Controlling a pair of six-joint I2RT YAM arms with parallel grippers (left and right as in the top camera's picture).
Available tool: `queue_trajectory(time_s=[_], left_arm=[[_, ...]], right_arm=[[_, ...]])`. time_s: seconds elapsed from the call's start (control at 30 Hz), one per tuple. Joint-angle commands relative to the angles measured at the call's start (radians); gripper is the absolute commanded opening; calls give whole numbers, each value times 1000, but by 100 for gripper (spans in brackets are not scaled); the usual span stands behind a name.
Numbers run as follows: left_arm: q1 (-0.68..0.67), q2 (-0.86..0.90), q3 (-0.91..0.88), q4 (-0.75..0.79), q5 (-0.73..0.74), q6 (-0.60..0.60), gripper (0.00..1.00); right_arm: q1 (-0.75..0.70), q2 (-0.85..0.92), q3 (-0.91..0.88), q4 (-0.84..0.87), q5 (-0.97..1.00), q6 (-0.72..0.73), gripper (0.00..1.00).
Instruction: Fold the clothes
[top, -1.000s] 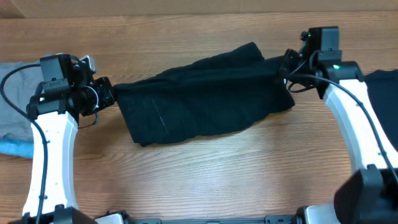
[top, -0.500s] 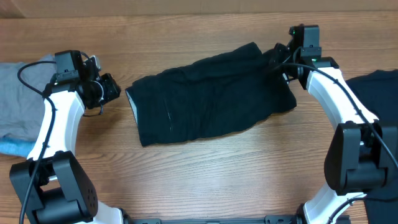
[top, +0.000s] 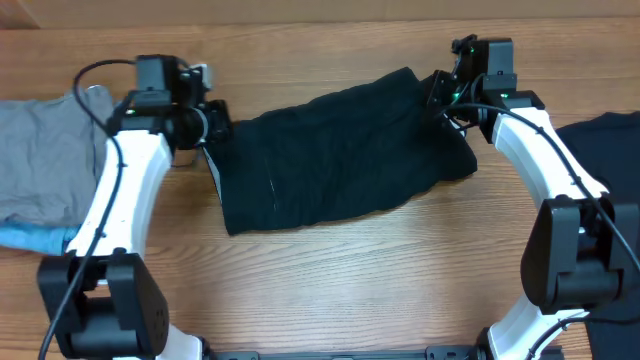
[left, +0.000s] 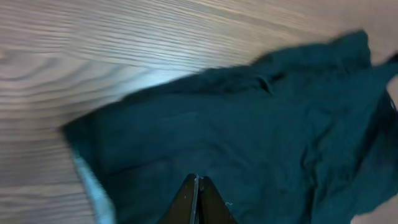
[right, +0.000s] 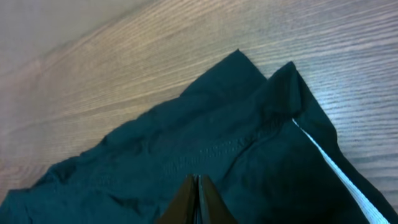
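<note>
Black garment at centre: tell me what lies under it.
Under the black garment, only the wooden table shows around its edges, and a pale strip peeks out at its left edge. Anything beneath its middle is covered.

Wooden worktop (top: 330, 270). Black garment (top: 340, 155) lies mid-worktop as a rumpled, roughly folded oblong, its long axis tilted up to the right. Left hand (top: 214, 127) is at its upper-left corner and right hand (top: 441, 95) at its upper-right edge; finger state unreadable from above. Second black garment (top: 605, 150) at the right border. Grey garment (top: 40, 165) far left, with light-blue garment (top: 30, 238) just beside its lower edge.
</note>
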Motion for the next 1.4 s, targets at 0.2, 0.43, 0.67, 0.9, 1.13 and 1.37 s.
queue_trajectory(time_s=[0.2, 0.43, 0.67, 0.9, 1.13, 1.37], left_arm=[[-66, 238, 21, 83, -95, 51, 4], [-64, 375, 21, 87, -373, 50, 4], [-13, 400, 51, 63, -452, 54, 4], [-3, 400, 488, -243, -367, 61, 4], [-21, 402, 517, -298, -100, 62, 9], [-41, 409, 396, -266, -100, 61, 9]], right_arm=[[43, 233, 21, 68, -65, -162, 4], [40, 291, 21, 97, 88, -170, 4], [38, 291, 21, 96, 164, -170, 4], [40, 270, 141, 24, 106, -158, 4], [42, 272, 241, -8, 70, -142, 4], [42, 344, 238, 54, 86, -139, 4]])
